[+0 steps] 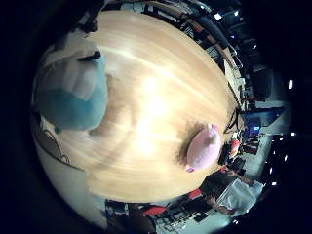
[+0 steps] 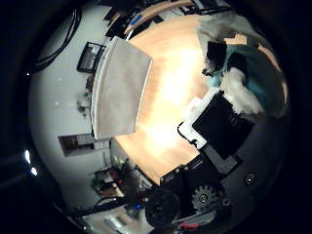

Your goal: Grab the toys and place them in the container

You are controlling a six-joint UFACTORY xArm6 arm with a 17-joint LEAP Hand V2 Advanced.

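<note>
Holding teal plush (image 1: pixel 73 92) | hand (image 2: pixel 219 126) | pink plush (image 1: pixel 204 147) near table (image 1: pixel 146 73) edge

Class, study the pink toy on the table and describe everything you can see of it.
The pink plush toy is soft, rounded and pale pink, with a small darker patch at one end. It lies alone on the wooden table, near its edge, casting a shadow beside it. Nothing touches it but the tabletop; the teal and white plush toy is held in the hand, well apart from it. Finer features cannot be made out.

Hand (image 2: pixel 219 126): hanging above the surface, palm facing down
Fingers (image 2: pixel 214 58): black and white parts curling round something close to the palm
</note>
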